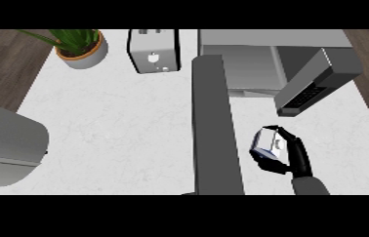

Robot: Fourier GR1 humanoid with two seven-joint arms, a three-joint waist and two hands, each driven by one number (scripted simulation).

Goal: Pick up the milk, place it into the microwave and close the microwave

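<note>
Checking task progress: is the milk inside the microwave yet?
No, the right hand holds the milk above the counter, short of the microwave.

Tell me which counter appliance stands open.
The microwave, back right: its door stands out towards the robot, showing its inside. The toaster to its left has no door.

No legible txt, labels or nos. anywhere.
</note>
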